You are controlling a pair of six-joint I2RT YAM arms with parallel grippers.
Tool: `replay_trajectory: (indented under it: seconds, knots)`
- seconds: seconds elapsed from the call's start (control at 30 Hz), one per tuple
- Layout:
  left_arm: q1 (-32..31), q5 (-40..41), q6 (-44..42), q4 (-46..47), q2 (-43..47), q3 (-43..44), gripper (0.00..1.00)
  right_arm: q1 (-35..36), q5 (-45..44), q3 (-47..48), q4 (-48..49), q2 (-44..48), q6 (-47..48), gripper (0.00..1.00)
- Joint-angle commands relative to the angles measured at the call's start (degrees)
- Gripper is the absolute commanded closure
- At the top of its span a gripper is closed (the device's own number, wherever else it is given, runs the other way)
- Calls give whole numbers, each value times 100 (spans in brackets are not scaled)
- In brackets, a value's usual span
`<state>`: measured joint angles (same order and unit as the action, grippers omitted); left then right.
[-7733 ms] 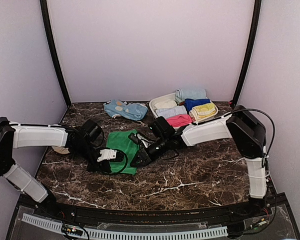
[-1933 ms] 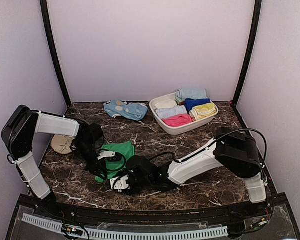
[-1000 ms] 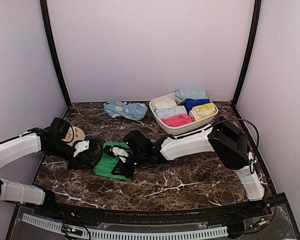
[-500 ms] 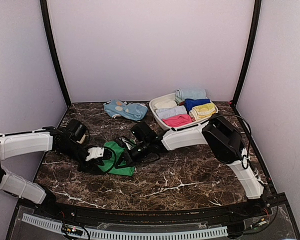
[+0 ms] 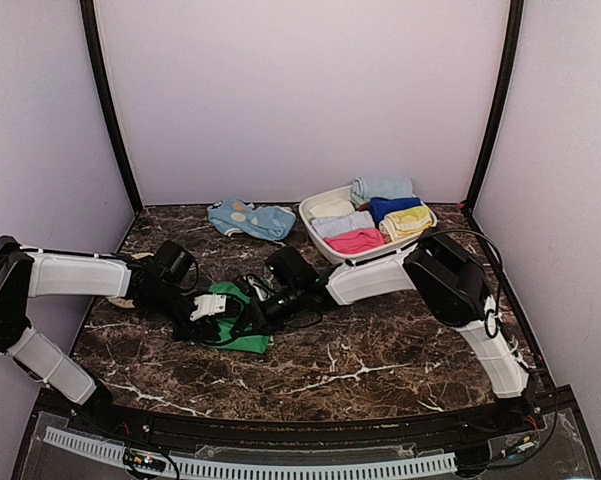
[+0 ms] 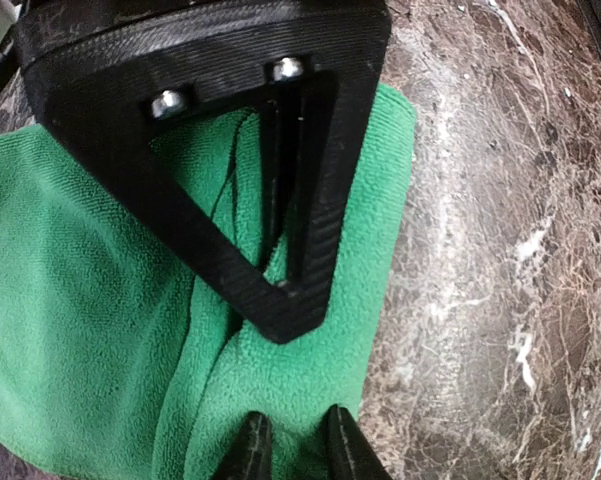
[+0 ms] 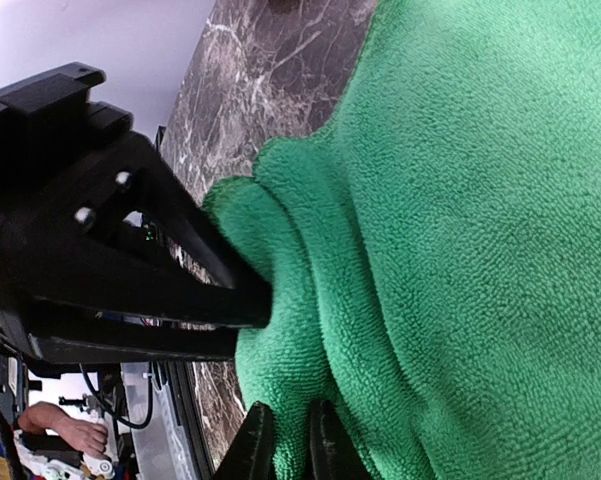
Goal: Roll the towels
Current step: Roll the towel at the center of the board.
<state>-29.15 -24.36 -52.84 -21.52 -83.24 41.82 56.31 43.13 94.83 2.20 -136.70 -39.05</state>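
Both grippers meet on the green towel point(image 5: 246, 338), bunched at the left middle of the table point(image 5: 400, 345).

The left gripper point(image 6: 295, 452) has its jaws a narrow slit apart, flat cloth filling the gap, just right of a raised fold. The right gripper point(image 7: 287, 438) reaches in from the opposite side, jaws likewise almost closed, with the towel's rolled edge running down into the gap. For either one, I cannot tell whether the cloth is actually pinched.

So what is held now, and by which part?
The green towel: the left gripper is still closing on a fold near its edge. The jaws of the right gripper flank a fold too; whether they grip is unclear.
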Motion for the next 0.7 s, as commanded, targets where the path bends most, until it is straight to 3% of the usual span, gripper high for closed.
replay_trajectory:
  seconds: [0.0,0.1,0.23,0.27,0.3,0.47,0.57,0.67]
  knots:
    - [-14,126,242,17,-370,93,88,-47,-756,-636,582,309,-94,80]
    - [-4,-15,265,-107,-512,158,95,-59,-1257,-1171,1070,830,295,56]
    - [59,-291,289,-404,-774,351,96,-143,-2087,-1940,1258,1696,860,41]
    - [88,-360,308,-469,-823,403,96,-153,-2375,-2161,1253,1939,1027,13]
    - [114,-428,329,-523,-874,450,96,-148,-2742,-2365,1218,2194,1170,2]
    - [258,-707,186,-939,-970,667,99,5,-4693,-3790,1695,3703,1803,0]
    - [298,-766,109,-1247,-1125,822,98,-7,-6446,-4277,1676,4356,1264,0]
    - [393,-874,139,-1494,-1381,1019,98,-342,-5425,-4926,2602,4816,1784,0]
